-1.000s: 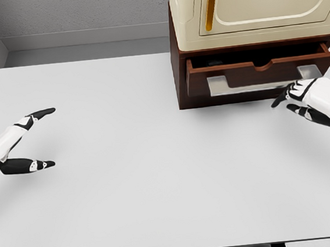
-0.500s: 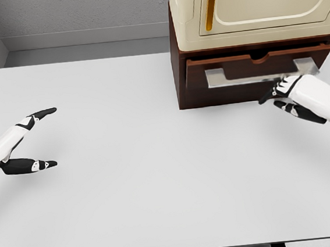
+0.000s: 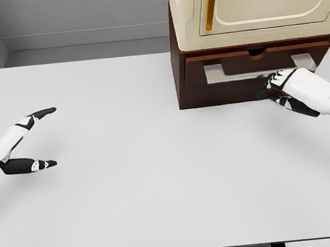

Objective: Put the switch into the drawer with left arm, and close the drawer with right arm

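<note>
White table [image 3: 130, 191] (grey wall [image 3: 72, 10] behind)

The right hand [image 3: 284, 86] presses its fingertips against the brown drawer [image 3: 253, 71] front, just below the silver handle [image 3: 257, 68]; the left hand [image 3: 23, 143], fingers spread, hovers far left over the white table [image 3: 158, 176].

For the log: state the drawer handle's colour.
Silver-grey handle on the dark brown drawer, head view.
</note>
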Motion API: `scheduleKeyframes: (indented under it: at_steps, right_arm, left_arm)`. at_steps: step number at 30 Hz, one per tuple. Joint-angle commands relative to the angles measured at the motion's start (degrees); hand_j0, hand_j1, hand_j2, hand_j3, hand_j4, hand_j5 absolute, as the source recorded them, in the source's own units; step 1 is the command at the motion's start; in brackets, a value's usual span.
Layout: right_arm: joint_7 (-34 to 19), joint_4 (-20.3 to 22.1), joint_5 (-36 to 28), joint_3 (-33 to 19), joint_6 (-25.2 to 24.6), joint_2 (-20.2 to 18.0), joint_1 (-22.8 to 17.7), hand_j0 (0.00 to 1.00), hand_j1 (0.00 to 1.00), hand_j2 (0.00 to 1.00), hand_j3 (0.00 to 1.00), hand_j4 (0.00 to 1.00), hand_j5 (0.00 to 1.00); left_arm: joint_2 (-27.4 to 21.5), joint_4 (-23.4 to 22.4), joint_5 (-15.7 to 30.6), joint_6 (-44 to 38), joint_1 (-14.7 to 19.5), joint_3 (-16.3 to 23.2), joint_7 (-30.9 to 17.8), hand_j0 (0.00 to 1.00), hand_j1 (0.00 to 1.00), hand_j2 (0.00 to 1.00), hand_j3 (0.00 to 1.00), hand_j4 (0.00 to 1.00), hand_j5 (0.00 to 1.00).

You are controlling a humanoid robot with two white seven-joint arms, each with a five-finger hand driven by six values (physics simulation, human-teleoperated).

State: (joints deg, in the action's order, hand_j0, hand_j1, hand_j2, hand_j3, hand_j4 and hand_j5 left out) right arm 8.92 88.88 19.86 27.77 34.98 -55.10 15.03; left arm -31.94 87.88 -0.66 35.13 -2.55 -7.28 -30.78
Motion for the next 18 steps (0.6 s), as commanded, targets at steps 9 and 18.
scheduleKeyframes:
  at_steps: [9,18]
  right_arm:
    - [0.22,-1.69,-0.34,1.85,0.02,1.14,0.44,0.54,0.54,0.54,0.54,0.54,0.54]
    - [0.22,-2.74,-0.34,2.11,0.02,2.02,1.58,0.54,0.54,0.54,0.54,0.54,0.54]
  left_arm:
    - [-0.05,-0.25,0.48,-0.13,0.0,-0.1,0.02,1.0,1.0,1.0,1.0,1.0,1.0]
    - [-0.05,0.01,0.48,-0.13,-0.26,-0.1,0.02,1.0,1.0,1.0,1.0,1.0,1.0]
